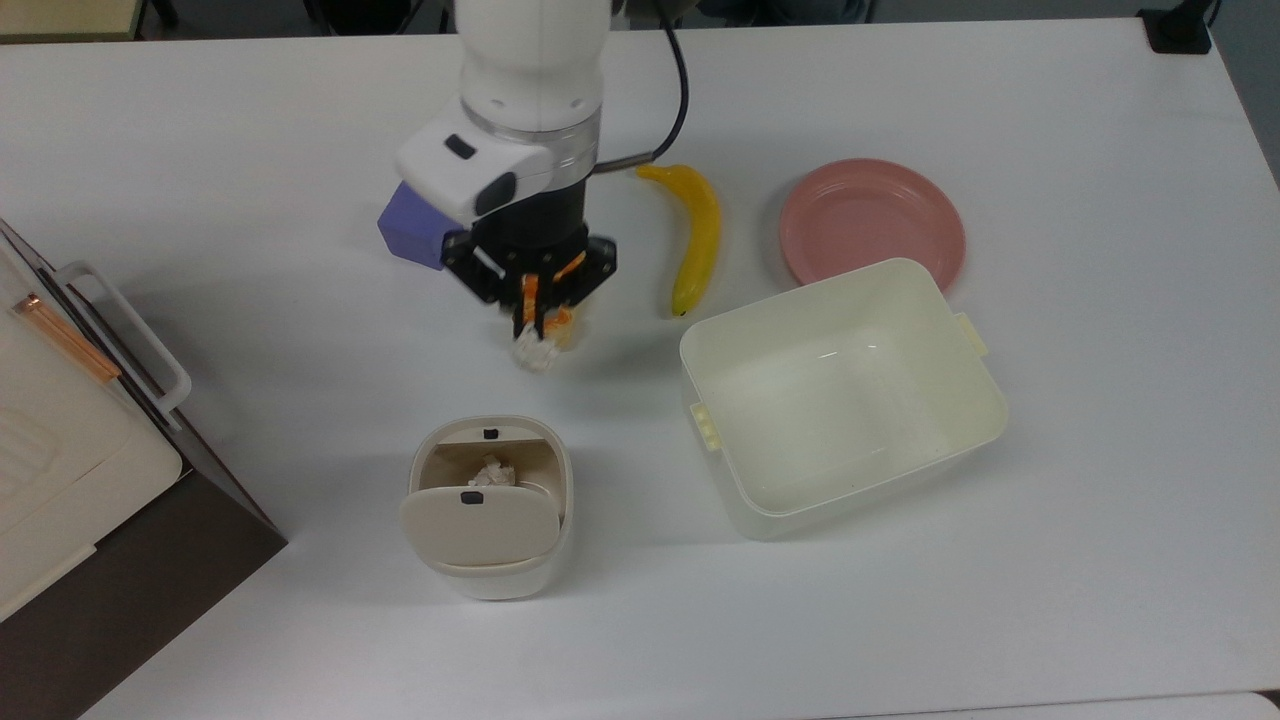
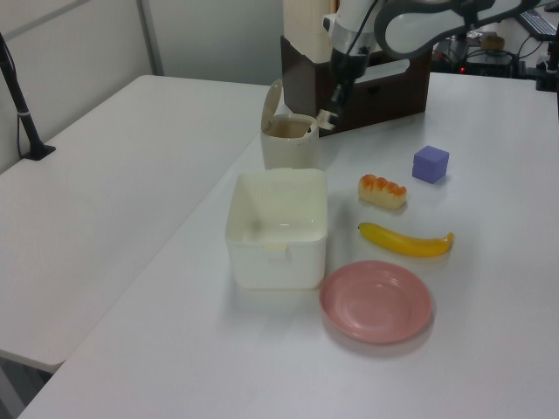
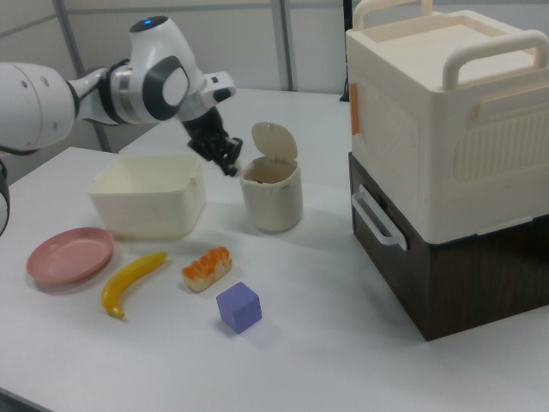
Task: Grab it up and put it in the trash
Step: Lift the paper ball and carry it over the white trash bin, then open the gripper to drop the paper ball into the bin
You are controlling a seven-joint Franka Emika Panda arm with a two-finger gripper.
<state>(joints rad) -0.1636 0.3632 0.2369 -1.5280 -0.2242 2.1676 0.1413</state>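
Wad (image 1: 530,350) in fingers (image 1: 522,318), probably just short of bin (image 1: 490,575).

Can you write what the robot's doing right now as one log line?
phase: carry | pincer: shut on paper wad | position: near bin | bin lid: open

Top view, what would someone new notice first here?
The white arm's gripper hangs above the table holding a small paper wad, partway toward the cream bin with its flap lid tilted open. To the top view's right sit a big cream tub, a banana and a pink plate.
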